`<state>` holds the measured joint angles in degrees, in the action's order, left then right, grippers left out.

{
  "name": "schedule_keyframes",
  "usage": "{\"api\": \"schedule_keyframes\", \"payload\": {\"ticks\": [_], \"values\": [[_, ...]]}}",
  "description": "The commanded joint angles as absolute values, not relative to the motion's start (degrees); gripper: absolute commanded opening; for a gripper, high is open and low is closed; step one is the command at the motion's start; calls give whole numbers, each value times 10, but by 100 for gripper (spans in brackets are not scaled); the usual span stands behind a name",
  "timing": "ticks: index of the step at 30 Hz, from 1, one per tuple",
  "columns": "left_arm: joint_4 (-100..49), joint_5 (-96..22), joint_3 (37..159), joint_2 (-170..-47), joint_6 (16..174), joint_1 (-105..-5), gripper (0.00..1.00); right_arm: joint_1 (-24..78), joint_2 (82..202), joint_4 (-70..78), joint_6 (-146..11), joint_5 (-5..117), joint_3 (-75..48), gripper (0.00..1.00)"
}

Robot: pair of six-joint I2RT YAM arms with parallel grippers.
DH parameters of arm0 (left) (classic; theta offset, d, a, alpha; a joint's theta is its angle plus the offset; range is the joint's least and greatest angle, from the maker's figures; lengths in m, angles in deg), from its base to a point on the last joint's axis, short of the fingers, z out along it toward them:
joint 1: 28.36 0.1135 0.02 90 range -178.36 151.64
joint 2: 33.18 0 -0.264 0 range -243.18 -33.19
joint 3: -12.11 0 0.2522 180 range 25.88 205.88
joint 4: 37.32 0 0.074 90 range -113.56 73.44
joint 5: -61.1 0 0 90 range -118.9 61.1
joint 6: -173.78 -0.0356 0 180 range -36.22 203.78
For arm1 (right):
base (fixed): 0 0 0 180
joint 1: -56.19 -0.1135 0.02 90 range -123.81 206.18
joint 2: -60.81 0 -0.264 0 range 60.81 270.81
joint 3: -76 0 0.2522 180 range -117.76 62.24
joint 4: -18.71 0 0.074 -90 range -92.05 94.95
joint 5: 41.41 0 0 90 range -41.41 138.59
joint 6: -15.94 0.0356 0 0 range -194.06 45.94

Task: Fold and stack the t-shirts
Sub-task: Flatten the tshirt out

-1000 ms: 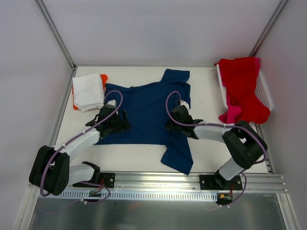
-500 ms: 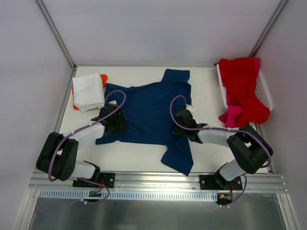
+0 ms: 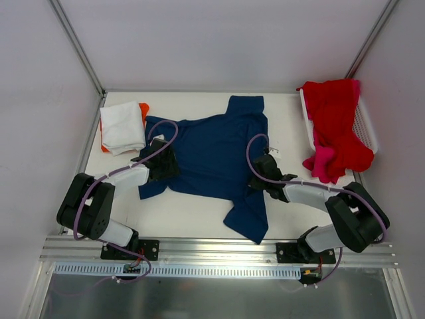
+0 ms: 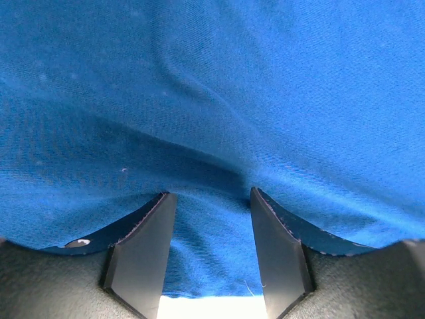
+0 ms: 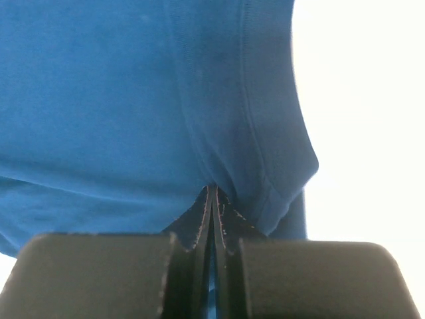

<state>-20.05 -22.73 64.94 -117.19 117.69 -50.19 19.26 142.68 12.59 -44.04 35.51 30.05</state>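
Observation:
The navy blue t-shirt (image 3: 212, 149) lies spread on the table, its near right part bunched toward the front edge. My left gripper (image 3: 163, 164) rests on its left hem; in the left wrist view the jaws (image 4: 209, 199) stand apart with blue cloth (image 4: 212, 100) lying between them. My right gripper (image 3: 261, 174) is at the shirt's right side; in the right wrist view it (image 5: 212, 193) is shut on a pinched fold of the navy cloth (image 5: 133, 100). A folded white shirt (image 3: 123, 126) lies on an orange one (image 3: 143, 107) at the back left.
A white mesh basket (image 3: 366, 123) stands at the back right with red shirts (image 3: 335, 119) and a pink one (image 3: 320, 159) hanging over its side. Frame posts stand at the back corners. A rail runs along the near edge.
My right gripper has moved right and nearer with the cloth, pulling the shirt's right side that way. My left gripper has shifted slightly back along the left hem.

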Motion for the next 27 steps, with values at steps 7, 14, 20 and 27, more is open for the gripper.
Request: {"api": "schedule_keyframes", "payload": {"ticks": [7,14,20,27], "values": [[-147,-226,633,-1205,1186,-510,49,227,1319,-13,-451,297,324,0],[-144,-226,632,-1204,1188,-510,49,336,1185,-79,-490,297,374,0],[-144,-222,631,-1201,1188,-512,48,396,1082,-76,-487,378,393,0],[-145,-220,631,-1197,1186,-517,47,396,1132,-28,-503,507,341,83]]}}
